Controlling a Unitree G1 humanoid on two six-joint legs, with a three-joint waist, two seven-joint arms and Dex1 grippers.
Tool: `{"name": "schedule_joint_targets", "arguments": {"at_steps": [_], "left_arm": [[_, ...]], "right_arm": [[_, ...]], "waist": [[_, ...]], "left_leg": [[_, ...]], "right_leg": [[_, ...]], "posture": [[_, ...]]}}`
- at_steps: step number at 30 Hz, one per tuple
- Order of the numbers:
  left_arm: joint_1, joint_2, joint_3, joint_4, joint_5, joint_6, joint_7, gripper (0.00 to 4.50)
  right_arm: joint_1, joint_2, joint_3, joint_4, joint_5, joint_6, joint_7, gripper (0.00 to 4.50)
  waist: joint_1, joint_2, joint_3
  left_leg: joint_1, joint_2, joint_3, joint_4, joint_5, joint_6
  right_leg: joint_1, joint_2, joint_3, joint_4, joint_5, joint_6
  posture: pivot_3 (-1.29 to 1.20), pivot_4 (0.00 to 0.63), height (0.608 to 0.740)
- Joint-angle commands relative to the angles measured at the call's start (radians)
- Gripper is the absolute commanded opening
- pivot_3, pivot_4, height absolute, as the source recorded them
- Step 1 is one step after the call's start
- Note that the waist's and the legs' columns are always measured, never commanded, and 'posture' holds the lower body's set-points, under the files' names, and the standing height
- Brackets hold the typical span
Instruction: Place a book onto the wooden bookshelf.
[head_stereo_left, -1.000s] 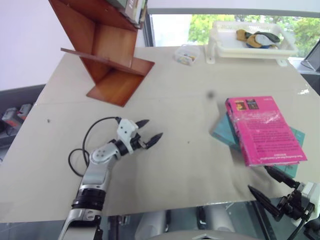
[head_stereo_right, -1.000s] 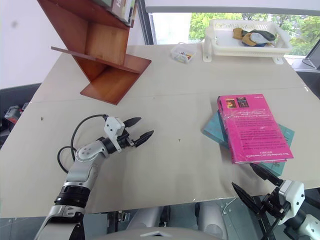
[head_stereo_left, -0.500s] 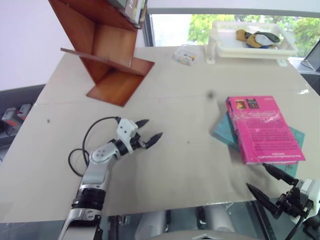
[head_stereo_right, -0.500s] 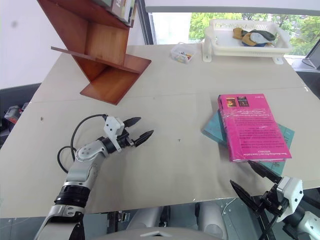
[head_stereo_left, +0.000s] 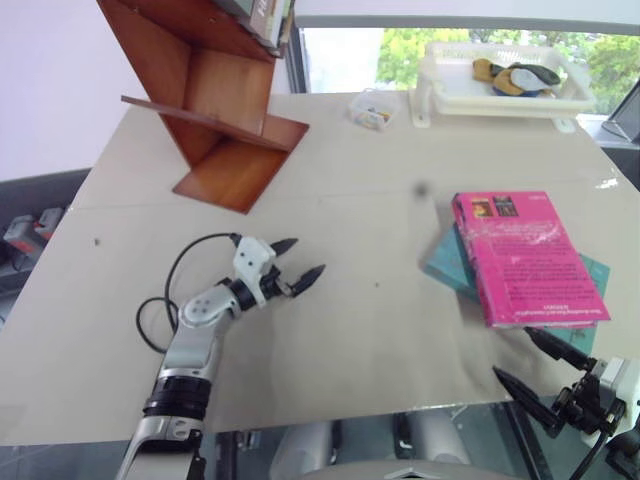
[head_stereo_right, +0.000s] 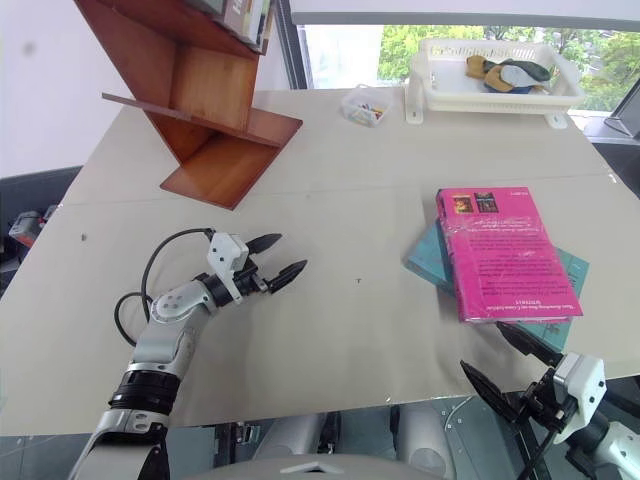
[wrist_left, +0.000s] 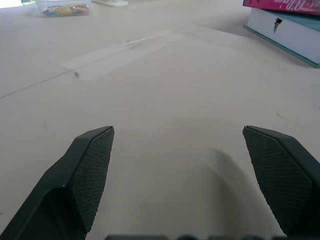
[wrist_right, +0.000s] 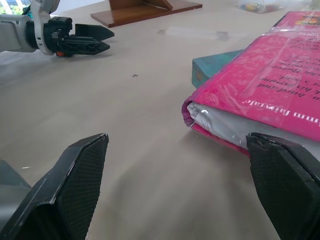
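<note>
The magenta-pink book (head_stereo_left: 525, 256) lies flat on a teal-blue book (head_stereo_left: 452, 262) at the right of the table. The wooden bookshelf (head_stereo_left: 207, 100) stands at the far left corner, its slanted boards reddish-brown. My left gripper (head_stereo_left: 298, 262) rests open over the bare table left of centre, pointing toward the books and well apart from them. My right gripper (head_stereo_left: 540, 364) hangs open at the table's near right edge, just short of the pink book's near corner (wrist_right: 220, 107); nothing lies between its fingers.
A white plastic tray (head_stereo_left: 436, 72) with several small items stands at the far right. A small clear box (head_stereo_left: 374, 108) of coloured bits sits beside it. A black cable (head_stereo_left: 180, 265) loops near my left arm. Books stand on the shelf's top (head_stereo_left: 268, 15).
The pink book has shifted slightly on the teal one, its near end swinging a little. My left gripper stays where it was; my right has moved slightly.
</note>
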Motion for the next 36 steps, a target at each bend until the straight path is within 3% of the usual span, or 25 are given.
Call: {"name": "schedule_joint_targets", "arguments": {"at_steps": [1,5,11,16,25,31,36], "left_arm": [[0.007,0.011,0.012,-0.019,-0.008,-0.015,-0.006,4.47],[0.011,0.020,0.016,-0.031,-0.018,-0.006,-0.018,4.47],[-0.004,0.064,0.030,-0.045,-0.085,0.035,-0.108,4.47],[-0.036,0.134,0.085,-0.074,-0.235,0.124,-0.266,4.47],[-0.094,0.282,0.125,-0.134,-0.329,0.221,-0.458,4.47],[-0.118,0.322,0.169,-0.151,-0.341,0.239,-0.456,4.47],[-0.090,0.327,0.187,-0.148,-0.324,0.226,-0.449,4.47]], "right_arm": [[0.057,-0.021,-0.036,0.017,0.040,-0.007,0.046,4.50],[0.112,-0.036,-0.127,0.141,0.054,-0.017,0.063,4.50],[0.059,-0.028,-0.295,0.366,0.160,0.006,0.040,4.50],[-0.078,-0.029,-0.374,0.476,0.120,0.004,-0.164,4.50],[-0.364,-0.043,-0.296,0.550,-0.209,0.086,-0.695,4.50],[-0.553,-0.088,-0.256,0.603,-0.273,0.198,-0.826,4.50],[-0.674,-0.119,-0.192,0.801,-0.399,0.146,-0.948,4.50]], "waist": [[0.001,0.000,0.000],[0.001,0.000,0.000],[-0.002,-0.001,0.000],[-0.004,0.000,0.000],[-0.004,0.001,-0.001],[-0.007,0.001,0.000],[-0.009,-0.001,-0.001]], "left_leg": [[0.000,0.000,0.000,0.000,0.000,0.000],[0.000,0.000,0.000,0.000,0.000,0.000],[0.000,0.001,0.001,0.000,0.000,0.000],[0.001,0.002,0.001,0.000,0.000,0.000],[0.000,0.001,0.004,0.000,0.000,0.000],[0.000,0.000,0.008,0.000,0.000,0.000],[0.001,0.000,0.008,0.000,0.000,0.000]], "right_leg": [[0.000,0.000,0.000,0.000,0.000,0.000],[0.000,0.000,0.000,0.000,0.000,0.000],[0.000,-0.001,0.001,0.000,-0.003,0.002],[0.000,-0.001,0.001,0.001,-0.003,0.002],[-0.002,0.004,0.006,0.001,0.000,-0.002],[-0.002,0.004,0.010,0.001,0.000,-0.002],[-0.002,0.005,0.010,0.001,0.000,-0.002]], "posture": [[0.00,0.150,0.740],[0.00,0.150,0.740],[0.00,0.150,0.740],[0.00,0.150,0.740],[0.00,0.150,0.740],[0.00,0.150,0.740],[0.00,0.150,0.740]]}}
